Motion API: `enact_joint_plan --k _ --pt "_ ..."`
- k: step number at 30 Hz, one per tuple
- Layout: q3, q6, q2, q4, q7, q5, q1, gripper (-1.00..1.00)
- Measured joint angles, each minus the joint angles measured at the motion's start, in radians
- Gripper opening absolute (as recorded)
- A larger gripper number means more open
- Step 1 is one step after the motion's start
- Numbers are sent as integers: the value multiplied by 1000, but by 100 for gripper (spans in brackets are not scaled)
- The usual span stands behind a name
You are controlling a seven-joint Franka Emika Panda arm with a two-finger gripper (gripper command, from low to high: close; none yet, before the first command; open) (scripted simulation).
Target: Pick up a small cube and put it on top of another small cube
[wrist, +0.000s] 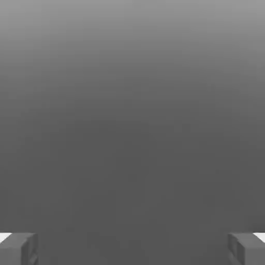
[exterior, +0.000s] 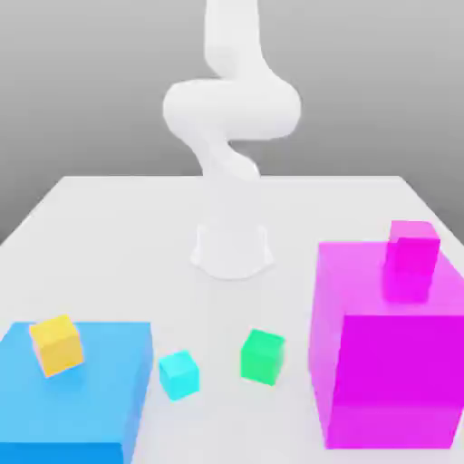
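Observation:
A small green cube (exterior: 263, 356) rests on the white table near its front edge, between the two big blocks. A small cyan cube (exterior: 179, 374) sits a short way off, toward the exterior view's left and slightly nearer the front. In the hand view my gripper (wrist: 132, 248) is open, its two grey fingertips (wrist: 18, 248) far apart with nothing between them and only plain grey beyond. The white arm (exterior: 231, 109) rises from its base (exterior: 232, 249) at the middle of the table and bends upward out of the picture.
A big blue block (exterior: 77, 390) at the front on the exterior view's left carries a small yellow cube (exterior: 57, 344). A big magenta block (exterior: 390, 353) on the exterior view's right carries a small magenta cube (exterior: 412, 249). The white table (exterior: 118, 236) stretches back behind them.

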Motion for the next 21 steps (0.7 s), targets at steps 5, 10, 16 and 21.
enact_joint_plan --k 5,10,16,21 --pt "-22 118 154 -135 -187 -47 58 0" --pt "-59 231 298 -263 -373 -79 114 0" --pt "-115 366 470 -416 -615 -93 185 0" --pt "-164 482 613 -545 -854 -54 259 0"
